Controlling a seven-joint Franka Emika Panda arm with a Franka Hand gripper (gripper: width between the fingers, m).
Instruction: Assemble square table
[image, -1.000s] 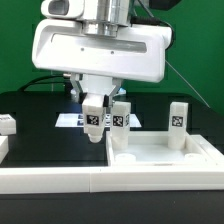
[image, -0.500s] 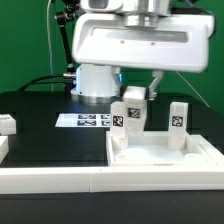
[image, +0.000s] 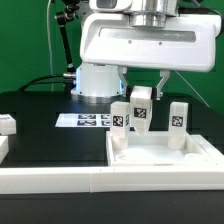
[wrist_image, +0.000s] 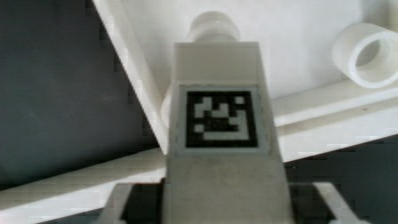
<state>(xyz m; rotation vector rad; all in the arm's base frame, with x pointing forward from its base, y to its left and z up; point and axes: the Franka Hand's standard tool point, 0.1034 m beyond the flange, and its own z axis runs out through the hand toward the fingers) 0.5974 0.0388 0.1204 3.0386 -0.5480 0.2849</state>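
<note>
The gripper (image: 142, 92) is closed on one white table leg (image: 141, 108). The fingers pinch it near its top end, one finger on each side, and the rest of the leg hangs straight down below them with its tag facing out. In the wrist view, the same leg (wrist_image: 221, 110) runs long and straight away from the fingers, and its small round peg sticks out at the far end.

The square tabletop (image: 160, 158) lies flat under the fingers. Two other legs already stand upright on it. One leg (image: 120, 120) is just beside the held leg, on the exterior view's left. The other leg (image: 178, 122) is farther off, on the exterior view's right.

I think the held leg must go sideways first, then down, peg first, into a hole in the tabletop. A round hole (wrist_image: 370, 55) shows in the wrist view, a little off to one side of the peg.

A fourth leg (image: 6, 124) lies far from the fingers, at the exterior view's left edge.
</note>
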